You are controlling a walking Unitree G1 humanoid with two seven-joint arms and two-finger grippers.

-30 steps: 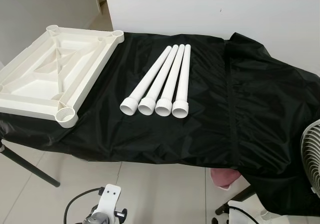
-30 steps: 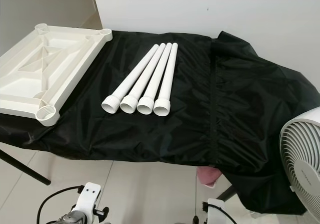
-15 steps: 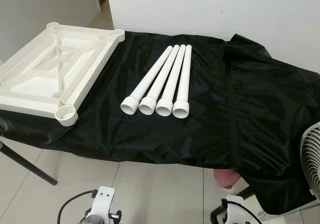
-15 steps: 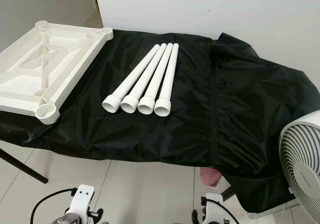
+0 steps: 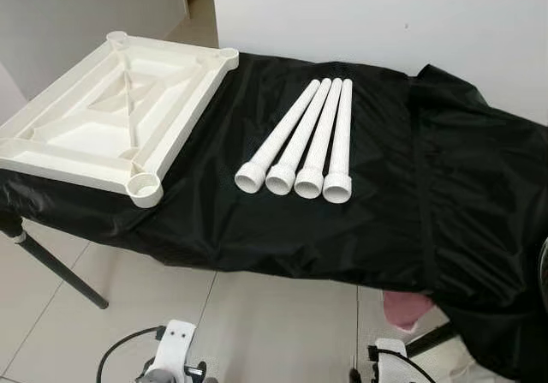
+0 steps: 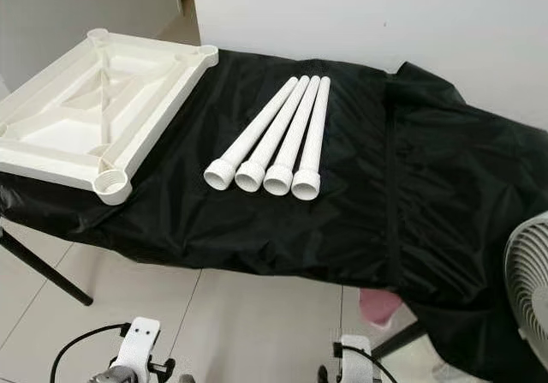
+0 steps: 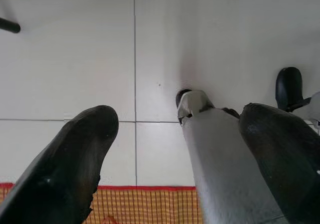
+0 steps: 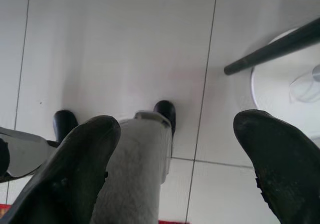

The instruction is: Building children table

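From the head views, you had not started assembly: the upturned tabletop (image 5: 111, 126) lay on the left of the black cloth (image 5: 385, 203), four legs (image 5: 304, 143) side by side at mid-table. You needed to raise an arm to a leg first. In the wrist views, your left gripper (image 7: 175, 169) and right gripper (image 8: 175, 169) hung released over floor tiles (image 7: 75, 58), well below the legs.

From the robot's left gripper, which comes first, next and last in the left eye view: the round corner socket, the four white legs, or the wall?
Left gripper hangs low over the floor.
1. Round corner socket, table top's near corner.
2. Four white legs, mid-cloth.
3. Wall, behind the table.
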